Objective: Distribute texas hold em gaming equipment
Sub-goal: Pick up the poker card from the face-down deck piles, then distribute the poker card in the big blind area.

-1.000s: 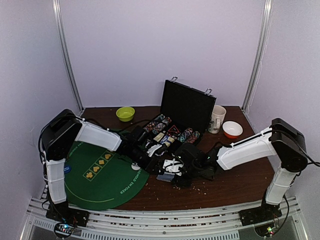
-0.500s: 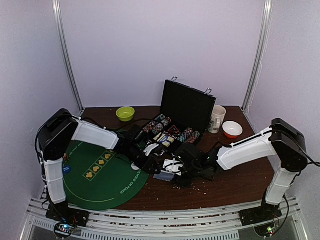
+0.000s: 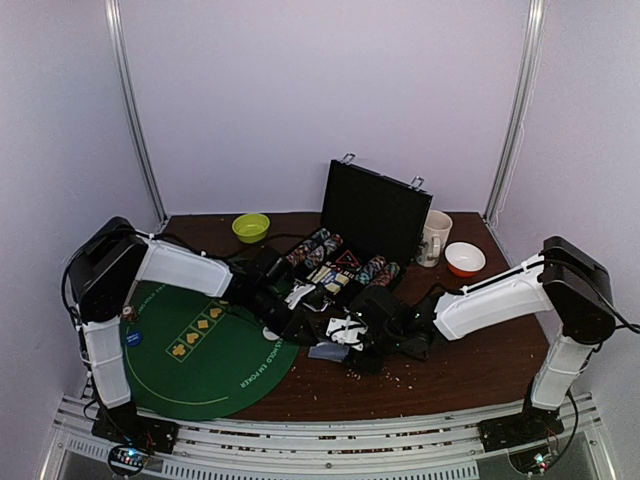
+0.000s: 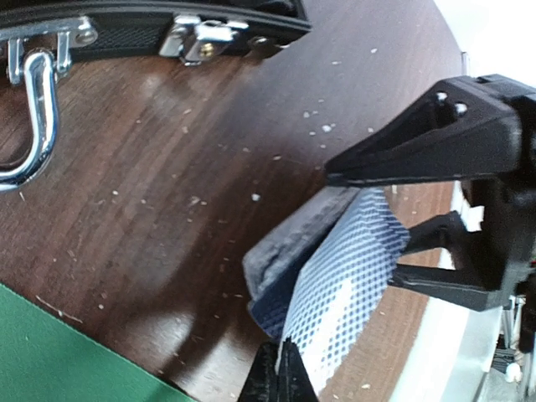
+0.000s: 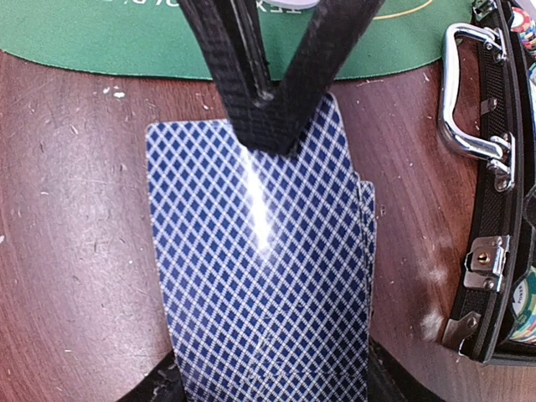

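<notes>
A deck of blue-diamond-backed playing cards (image 5: 260, 276) lies on the brown table just off the green mat, and shows as a small grey-blue block in the top view (image 3: 328, 352). My right gripper (image 5: 268, 392) is shut on the deck, one finger on each long side. My left gripper (image 4: 283, 358) is shut on the top card (image 4: 347, 268), pinching its edge and lifting it off the deck (image 4: 293, 230). Its black fingers (image 5: 251, 84) reach over the deck's far end. In the top view both grippers, left (image 3: 308, 330) and right (image 3: 345, 345), meet at mid-table. Poker chips (image 3: 318, 248) sit in rows in the case.
An open black case (image 3: 375, 210) stands behind the grippers, its handle (image 5: 465, 92) close to the deck. The green felt mat (image 3: 200, 350) lies at the left with a blue chip (image 3: 133, 338) on it. A lime-green bowl (image 3: 250, 227), white mug (image 3: 435, 238) and orange bowl (image 3: 465, 259) sit at the back.
My left arm has shifted slightly left, drawing its gripper back a little toward the mat. The right arm and the deck have stayed in place.
</notes>
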### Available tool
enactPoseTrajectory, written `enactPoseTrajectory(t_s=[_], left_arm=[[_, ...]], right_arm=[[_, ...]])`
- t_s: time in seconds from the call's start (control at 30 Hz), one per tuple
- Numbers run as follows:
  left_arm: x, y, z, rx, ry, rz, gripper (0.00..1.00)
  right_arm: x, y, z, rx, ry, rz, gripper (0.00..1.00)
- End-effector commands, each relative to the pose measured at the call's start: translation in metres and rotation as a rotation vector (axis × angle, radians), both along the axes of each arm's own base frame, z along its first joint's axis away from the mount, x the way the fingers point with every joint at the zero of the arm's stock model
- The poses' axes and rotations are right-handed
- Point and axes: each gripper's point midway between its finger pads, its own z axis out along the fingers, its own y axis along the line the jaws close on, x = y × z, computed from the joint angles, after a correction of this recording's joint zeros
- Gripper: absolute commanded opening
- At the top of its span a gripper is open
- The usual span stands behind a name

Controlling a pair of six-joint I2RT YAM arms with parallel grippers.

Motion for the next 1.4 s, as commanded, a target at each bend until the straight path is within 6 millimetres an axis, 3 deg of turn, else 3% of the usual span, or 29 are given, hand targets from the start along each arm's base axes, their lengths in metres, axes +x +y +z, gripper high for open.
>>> enactPoseTrajectory(t_s=[0.0, 0.17, 0.4, 0.67, 0.8, 0.93, 1.1, 1.2, 1.37], left_arm=[[-0.003, 0.001, 0.023, -0.052, -0.018, -0.025, 0.00], [-0.006, 0.008, 0.030, -0.043, -0.037, -0.049, 0.00], [-0.015, 0.010, 0.061, -0.134, -0.059, -0.117, 0.00], [-0.001, 0.031, 0.075, -0.148, -0.067, -0.081, 0.00], [0.031, 0.076, 0.073, -0.016, -0.117, 0.036, 0.00], [0.058, 0.126, 0.086, 0.131, -0.194, 0.149, 0.00], [0.076, 0.165, 0.124, 0.273, -0.357, 0.258, 0.00], [0.082, 0.185, 0.134, 0.349, -0.391, 0.313, 0.00], [0.089, 0.219, 0.142, 0.255, -0.298, 0.487, 0.00]], right_arm=[[-0.006, -0.023, -0.022, -0.112, 0.035, -0.022, 0.60], [-0.007, -0.024, -0.023, -0.117, 0.038, -0.021, 0.60], [-0.007, -0.026, -0.023, -0.120, 0.038, -0.021, 0.60], [-0.007, -0.026, -0.024, -0.120, 0.042, -0.021, 0.60], [-0.007, -0.026, -0.024, -0.121, 0.042, -0.017, 0.60], [-0.008, -0.024, -0.025, -0.120, 0.050, -0.010, 0.60], [-0.008, -0.022, -0.022, -0.127, 0.050, 0.001, 0.60], [-0.007, -0.022, -0.021, -0.143, 0.052, 0.006, 0.60], [-0.005, -0.020, -0.021, -0.156, 0.050, 0.016, 0.60]])
